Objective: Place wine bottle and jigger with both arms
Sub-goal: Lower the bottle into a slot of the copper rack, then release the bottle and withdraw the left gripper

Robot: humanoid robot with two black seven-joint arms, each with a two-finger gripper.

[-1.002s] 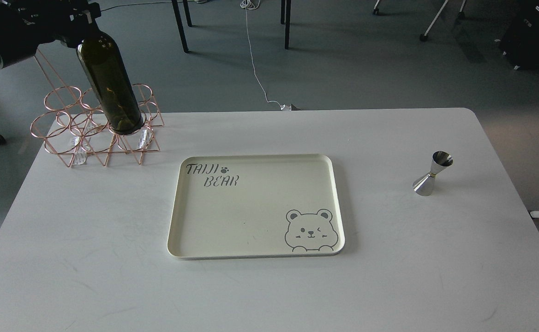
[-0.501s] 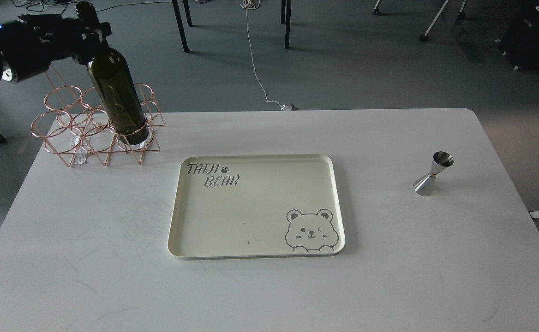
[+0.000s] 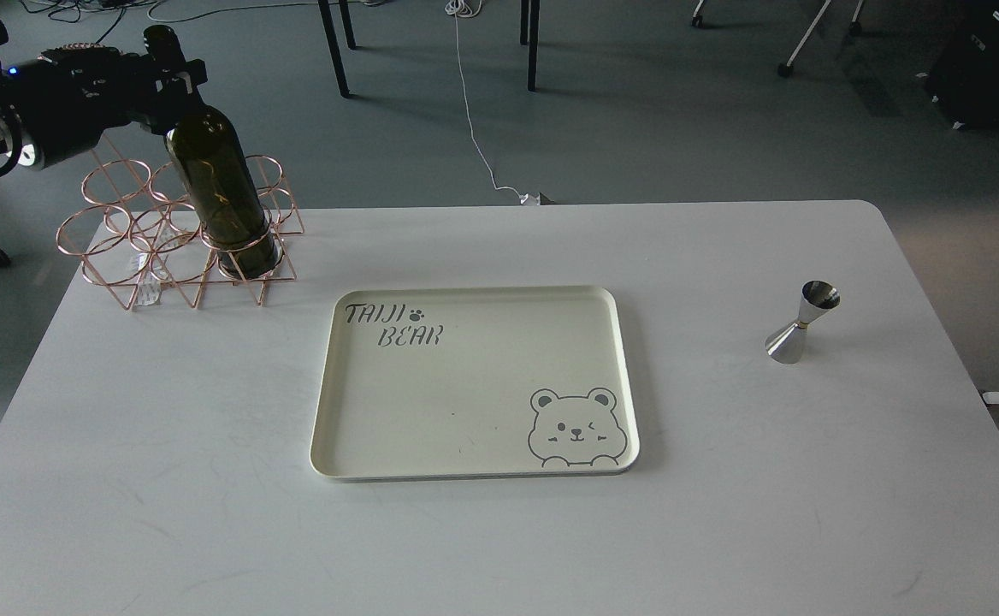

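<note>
The dark olive-green wine bottle stands tilted in the front right ring of a rose-gold wire rack at the table's far left. My left gripper is shut on the bottle's neck, whose top pokes out above it. The shiny steel jigger stands upright on the table at the right, apart from everything. My right arm is out of view.
A cream tray with "TAIJI BEAR" lettering and a bear drawing lies in the middle of the white table. Chair and table legs and a white cable are on the floor beyond the far edge.
My left gripper has lowered the bottle into the rack's front right ring; the bottle's base has sunk down and the neck has come into view.
</note>
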